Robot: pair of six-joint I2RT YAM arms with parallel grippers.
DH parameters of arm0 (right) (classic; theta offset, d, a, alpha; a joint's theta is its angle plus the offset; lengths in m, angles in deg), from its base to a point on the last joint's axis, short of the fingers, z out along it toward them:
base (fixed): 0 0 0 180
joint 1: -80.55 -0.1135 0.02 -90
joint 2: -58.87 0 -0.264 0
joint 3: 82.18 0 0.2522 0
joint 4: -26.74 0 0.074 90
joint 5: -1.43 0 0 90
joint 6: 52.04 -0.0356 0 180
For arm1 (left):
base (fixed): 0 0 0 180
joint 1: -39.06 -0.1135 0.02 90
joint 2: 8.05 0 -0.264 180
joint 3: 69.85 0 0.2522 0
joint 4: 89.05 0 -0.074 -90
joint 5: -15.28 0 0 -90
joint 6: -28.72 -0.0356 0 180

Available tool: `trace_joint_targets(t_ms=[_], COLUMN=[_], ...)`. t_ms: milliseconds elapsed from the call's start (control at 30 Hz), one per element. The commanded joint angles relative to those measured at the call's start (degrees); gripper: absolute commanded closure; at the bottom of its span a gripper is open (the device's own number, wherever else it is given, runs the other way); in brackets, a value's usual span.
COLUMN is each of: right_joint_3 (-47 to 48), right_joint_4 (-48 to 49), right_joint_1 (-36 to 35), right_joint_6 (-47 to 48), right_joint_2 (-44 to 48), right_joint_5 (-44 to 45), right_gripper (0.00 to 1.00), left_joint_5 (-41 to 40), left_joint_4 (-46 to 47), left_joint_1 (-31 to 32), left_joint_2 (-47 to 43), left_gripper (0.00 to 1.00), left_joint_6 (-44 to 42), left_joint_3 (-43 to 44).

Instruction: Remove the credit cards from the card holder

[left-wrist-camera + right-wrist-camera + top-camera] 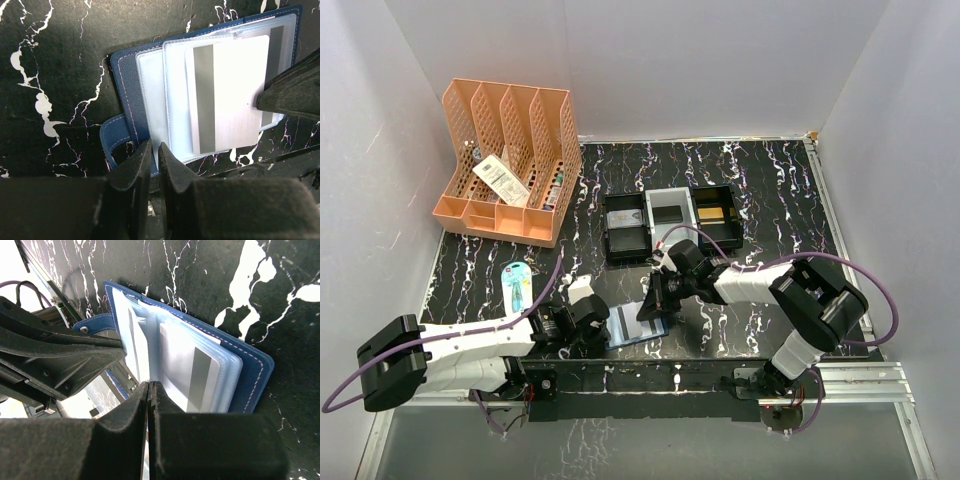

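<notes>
The left tool (155, 148) fills the foreground, its jaws closed to a thin slit on the near edge of the card holder (127, 75). The holder lies open on the counter (60, 60) between the two arms. The right tool (150, 386) is fully closed, its tip against the edge of a white credit card (235, 95) with a grey magnetic stripe, seated in a clear sleeve (175, 100). Whether it actually nips the card I cannot tell. Extraction seems to be just starting. The next move is for the left tool to open and let go of the holder while the right tool stays at the card. No brand or writing is legible.
</notes>
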Motion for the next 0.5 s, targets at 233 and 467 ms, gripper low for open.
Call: trace_joint_targets(t_ms=[233,467], right_joint_3=[-0.51,-0.98], right_joint_4=[2.22,3.17], right_joint_1=[0.49,0.57], right_joint_6=[1.12,0.29], right_joint_2=[-0.43,-1.18], right_joint_5=[-2.08,-1.16], right_gripper=[1.00,1.00], left_joint_5=[-1.53,2.99], left_joint_4=[-2.64,7.07], left_joint_1=[0.25,0.22], left_joint_2=[-4.79,-8.49], left_gripper=[0.81,0.61], left_joint_6=[-2.31,-7.19], left_joint_3=[1.61,3.55])
